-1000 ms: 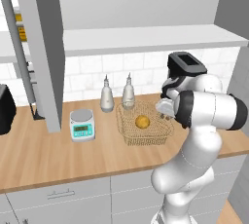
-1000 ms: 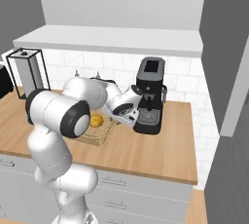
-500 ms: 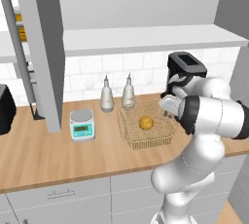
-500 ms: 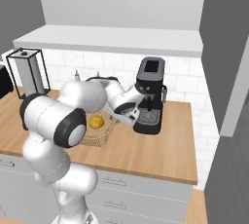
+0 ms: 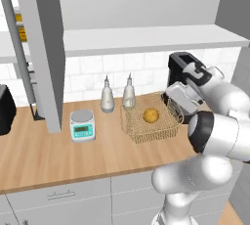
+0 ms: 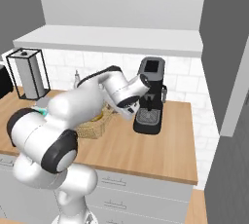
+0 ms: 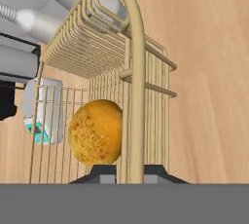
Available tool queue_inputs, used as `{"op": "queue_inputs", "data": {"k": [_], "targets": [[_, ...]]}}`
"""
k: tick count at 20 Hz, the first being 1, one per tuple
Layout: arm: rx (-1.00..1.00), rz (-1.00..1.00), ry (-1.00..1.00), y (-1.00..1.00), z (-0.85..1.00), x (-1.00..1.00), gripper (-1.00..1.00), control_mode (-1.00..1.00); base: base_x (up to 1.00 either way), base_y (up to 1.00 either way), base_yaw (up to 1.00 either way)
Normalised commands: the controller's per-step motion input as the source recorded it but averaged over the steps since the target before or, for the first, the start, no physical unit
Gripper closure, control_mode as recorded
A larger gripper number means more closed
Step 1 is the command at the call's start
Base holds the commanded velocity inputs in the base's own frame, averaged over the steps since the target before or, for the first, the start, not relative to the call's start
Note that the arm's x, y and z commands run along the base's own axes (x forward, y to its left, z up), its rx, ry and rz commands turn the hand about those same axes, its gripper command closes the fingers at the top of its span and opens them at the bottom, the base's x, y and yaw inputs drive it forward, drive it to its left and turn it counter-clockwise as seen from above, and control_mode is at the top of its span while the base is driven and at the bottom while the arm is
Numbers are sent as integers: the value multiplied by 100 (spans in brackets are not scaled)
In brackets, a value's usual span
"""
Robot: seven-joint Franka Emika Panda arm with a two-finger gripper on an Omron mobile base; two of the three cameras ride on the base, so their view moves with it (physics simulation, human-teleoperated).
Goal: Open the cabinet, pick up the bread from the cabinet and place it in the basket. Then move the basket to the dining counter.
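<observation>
Bread (image 5: 151, 116) sits inside the basket (image 5: 134, 130) held just above the wooden worktop (image 5: 53, 153), beside the coffee machine (image 6: 150, 96). Gripper (image 7: 130, 173) clamped on the basket's right rim, fingertips (image 7: 103, 173) pinching the wire. Kitchen scale (image 5: 82, 124) left of basket, apart; two bottles (image 5: 107, 95) behind.

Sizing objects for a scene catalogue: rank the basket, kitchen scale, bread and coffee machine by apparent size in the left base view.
1. Basket and coffee machine: unsure, since the arm hides much of the machine.
2. Kitchen scale.
3. Bread, clearly smallest.
</observation>
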Motion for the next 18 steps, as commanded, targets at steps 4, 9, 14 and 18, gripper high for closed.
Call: {"op": "queue_inputs", "data": {"k": [4,9,14,18], "targets": [[10,-11,10,0,95,-19,100,-100,0,0,0],[8,-9,7,0,75,-23,100,-100,0,0,0],[7,0,-1,0,34,-68,100,-100,0,0,0],[3,0,-14,0,0,-73,100,-100,0,0,0]]}}
